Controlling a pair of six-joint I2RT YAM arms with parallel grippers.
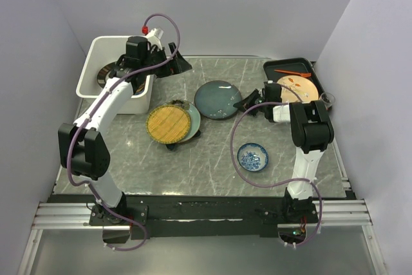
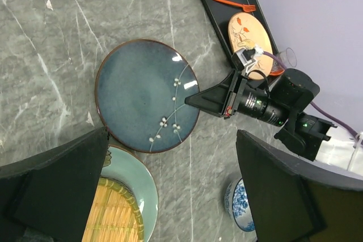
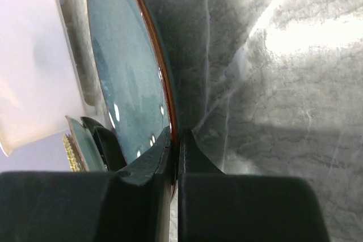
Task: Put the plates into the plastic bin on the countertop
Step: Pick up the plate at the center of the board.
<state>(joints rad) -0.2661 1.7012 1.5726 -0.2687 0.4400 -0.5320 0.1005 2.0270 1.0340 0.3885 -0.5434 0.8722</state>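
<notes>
The grey-blue plate lies on the grey marble countertop. My right gripper is shut on its right rim; the wrist view shows the rim pinched at the right gripper. My left gripper is open and empty, held high beside the white plastic bin, which holds a dark plate. Its wrist view looks down on the grey-blue plate, with the left gripper wide apart. The yellow woven plate sits on the pale green plate.
A small blue-and-white dish stands at the front right. A black tray at the back right holds a tan plate and an orange fork. A clear glass stands beside it. Something dark lies under the stacked plates.
</notes>
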